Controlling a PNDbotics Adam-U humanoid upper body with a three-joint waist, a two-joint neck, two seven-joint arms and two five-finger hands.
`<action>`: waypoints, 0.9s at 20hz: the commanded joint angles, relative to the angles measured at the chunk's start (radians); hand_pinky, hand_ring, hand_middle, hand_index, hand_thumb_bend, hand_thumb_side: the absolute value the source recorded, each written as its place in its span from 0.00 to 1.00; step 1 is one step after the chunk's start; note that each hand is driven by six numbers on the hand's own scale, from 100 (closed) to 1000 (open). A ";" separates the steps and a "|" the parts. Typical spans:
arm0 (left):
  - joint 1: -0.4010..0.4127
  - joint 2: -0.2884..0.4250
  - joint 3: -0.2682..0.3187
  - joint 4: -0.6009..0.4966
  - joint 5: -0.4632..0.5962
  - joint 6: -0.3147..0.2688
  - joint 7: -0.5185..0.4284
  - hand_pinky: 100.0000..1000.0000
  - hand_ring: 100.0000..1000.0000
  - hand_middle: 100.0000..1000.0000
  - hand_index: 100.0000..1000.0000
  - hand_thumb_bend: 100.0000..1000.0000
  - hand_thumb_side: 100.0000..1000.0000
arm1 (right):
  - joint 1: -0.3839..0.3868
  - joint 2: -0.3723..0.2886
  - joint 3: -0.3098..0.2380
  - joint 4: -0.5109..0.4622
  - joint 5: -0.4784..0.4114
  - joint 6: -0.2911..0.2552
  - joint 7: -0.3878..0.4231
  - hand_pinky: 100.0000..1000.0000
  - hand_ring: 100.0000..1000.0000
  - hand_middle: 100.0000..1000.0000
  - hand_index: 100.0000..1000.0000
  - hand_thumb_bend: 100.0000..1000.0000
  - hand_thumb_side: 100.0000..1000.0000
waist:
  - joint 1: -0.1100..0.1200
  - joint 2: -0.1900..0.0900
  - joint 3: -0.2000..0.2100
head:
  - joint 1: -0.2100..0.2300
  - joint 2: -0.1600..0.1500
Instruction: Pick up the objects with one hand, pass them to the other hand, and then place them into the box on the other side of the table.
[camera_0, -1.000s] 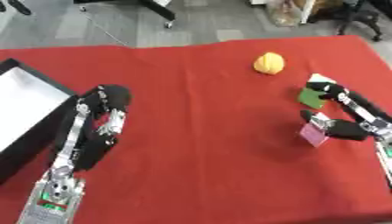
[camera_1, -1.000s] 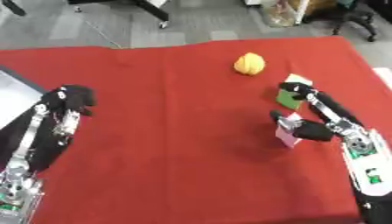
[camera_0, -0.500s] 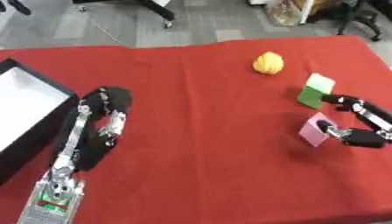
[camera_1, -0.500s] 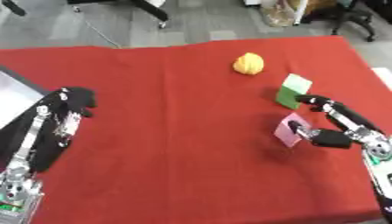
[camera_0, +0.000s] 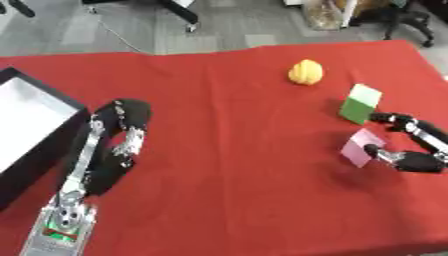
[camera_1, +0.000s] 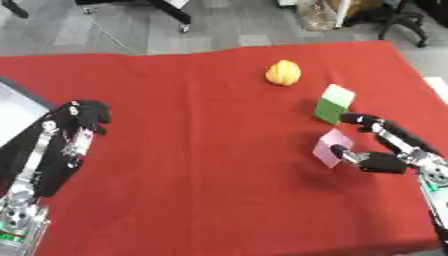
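Right hand (camera_1: 385, 150): open beside a pink block (camera_1: 331, 148), which rests on the red bench (camera_1: 201, 150).
Left hand (camera_0: 122, 120): fingers curled, nothing held, beside the black box (camera_0: 35, 145).
Green block (camera_0: 360, 103): stood just behind the pink block.

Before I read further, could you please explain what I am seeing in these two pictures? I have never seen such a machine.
Both pictures come from a stereo camera in a humanoid robot's head, looking down at a table with a red cloth. They show the same moment from two eyes.

The black and silver limbs are the robot's arms. Its left hand hangs over the cloth with curled fingers and holds nothing. Its right hand, at the right side, is open beside a small pink block.

On the cloth also lie a green block, just beyond the right hand, and a yellow fruit-like object farther back. At the left edge stands a black box with a white inside.
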 joint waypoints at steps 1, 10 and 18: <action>-0.007 0.009 -0.002 -0.011 -0.005 -0.001 -0.003 0.58 0.63 0.66 0.63 0.00 0.73 | -0.012 -0.035 0.000 -0.010 0.017 -0.007 0.020 0.89 0.95 0.88 0.96 0.33 0.54 | -0.013 -0.011 -0.001 | 0.001 -0.002; -0.006 0.009 -0.002 -0.012 -0.004 -0.001 -0.004 0.58 0.63 0.66 0.63 0.00 0.73 | -0.010 -0.029 0.003 -0.011 0.032 -0.008 0.038 0.89 0.95 0.88 0.97 0.31 0.54 | -0.012 -0.010 -0.001 | 0.000 -0.002; -0.005 0.008 -0.001 -0.012 -0.005 -0.001 -0.006 0.58 0.63 0.66 0.63 0.00 0.73 | -0.006 -0.026 -0.001 -0.005 0.050 -0.002 0.022 0.88 0.93 0.85 0.96 0.27 0.51 | -0.011 -0.010 -0.003 | -0.001 -0.002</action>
